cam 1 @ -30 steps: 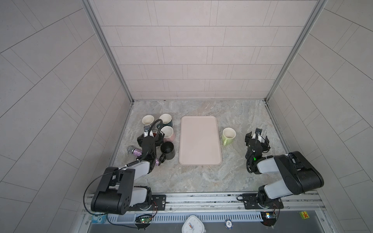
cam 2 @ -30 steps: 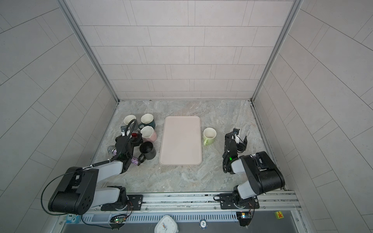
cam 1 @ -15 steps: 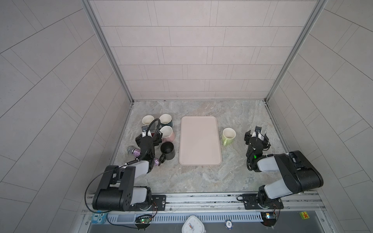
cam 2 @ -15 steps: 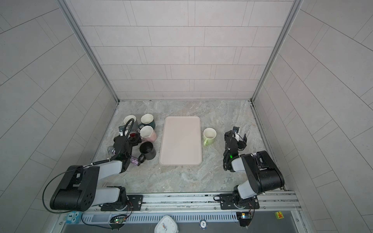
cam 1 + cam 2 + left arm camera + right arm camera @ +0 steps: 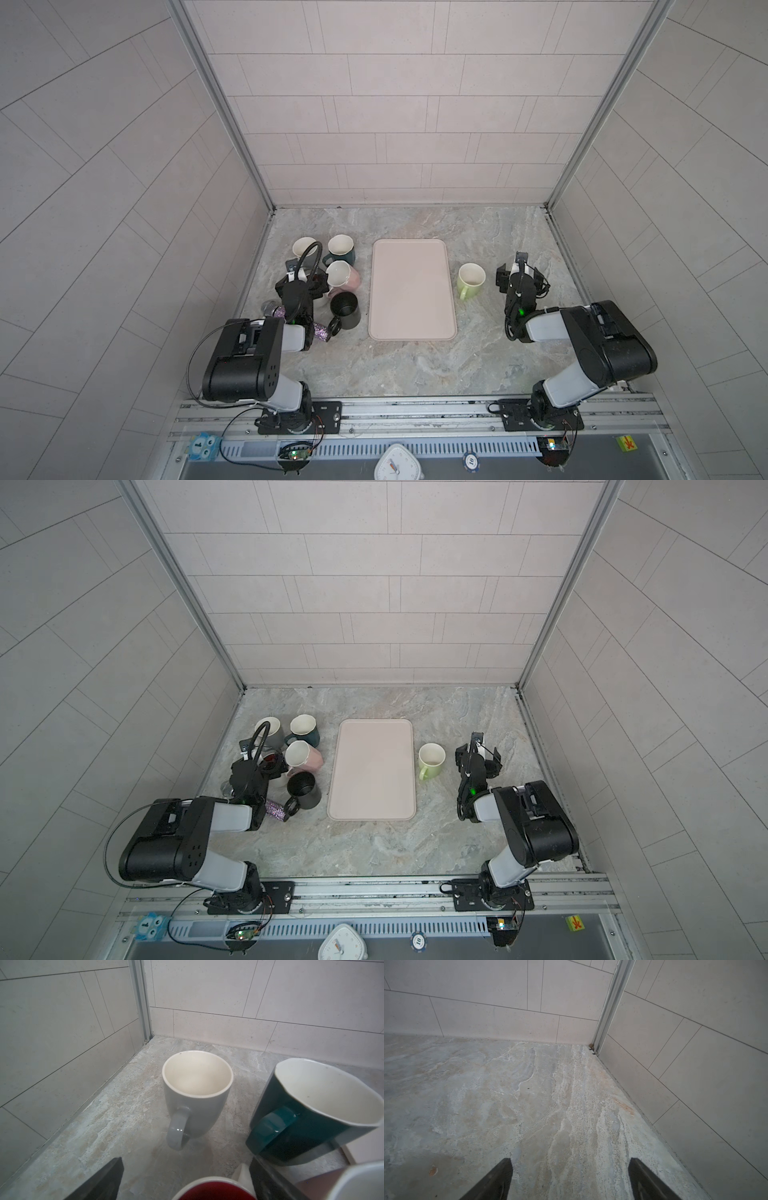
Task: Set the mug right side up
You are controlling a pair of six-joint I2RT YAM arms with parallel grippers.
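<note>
Near the left wall stands a white mug with a red inside [image 5: 214, 1190], mouth up, in both top views [image 5: 270, 757]. My left gripper [image 5: 187, 1184] is open, one finger on each side of this mug's rim, seen from above [image 5: 309, 282]. A light green mug [image 5: 471, 276] stands mouth up just right of the pink tray [image 5: 409, 291]. My right gripper [image 5: 519, 276] hovers to the right of it, apart from it. It is open over bare stone [image 5: 571, 1178] with nothing between its fingers.
A grey mug [image 5: 195, 1093], a teal mug [image 5: 311, 1111], a pink mug [image 5: 343, 276] and a black mug [image 5: 345, 309] crowd around the left gripper, all mouth up. A glittery purple cylinder [image 5: 320, 332] lies under the left arm. The side walls stand close to both grippers.
The right gripper has drifted slightly toward the back wall, its jaws a touch wider. The left gripper has shifted a little by the mug cluster. The pink mug has moved slightly to the left.
</note>
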